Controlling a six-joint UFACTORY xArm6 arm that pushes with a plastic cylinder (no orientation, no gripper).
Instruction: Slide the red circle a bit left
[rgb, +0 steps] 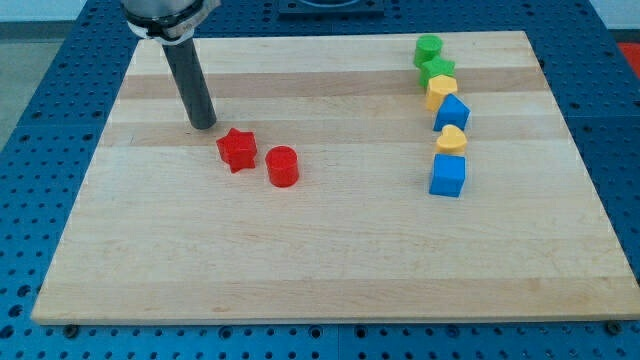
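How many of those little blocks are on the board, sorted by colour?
Red: 2, the red star and the red circle
Green: 2
Yellow: 2
Blue: 2
Total: 8

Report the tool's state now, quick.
No gripper: my tip holds nothing, resting up-left of the red star, touching no block; red circle untouched.
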